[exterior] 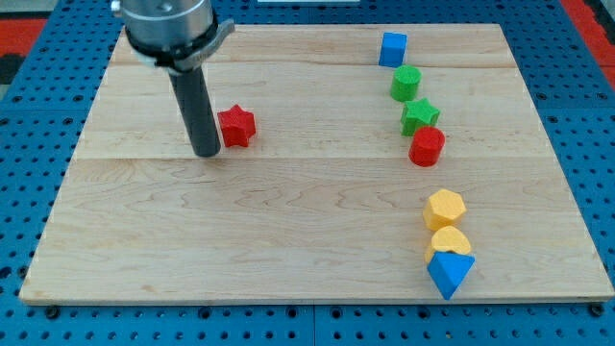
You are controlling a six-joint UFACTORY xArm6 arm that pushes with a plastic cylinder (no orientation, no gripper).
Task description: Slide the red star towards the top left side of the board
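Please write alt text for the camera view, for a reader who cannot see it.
My tip rests on the wooden board just left of the red star. Seven other coloured blocks line the view's right side.

I work in what looks like a lab or robotics test bench. Under my tip (207,152) lies a pale wooden board (288,240) of joined planks, set on a blue perforated panel (29,144) with a regular grid of holes, the kind used for mounting fixtures. Off to the view's right of my tip, small coloured plastic blocks (423,144) sit scattered like test pieces. Red-and-black surfaces (29,24) show in the view's top corners.
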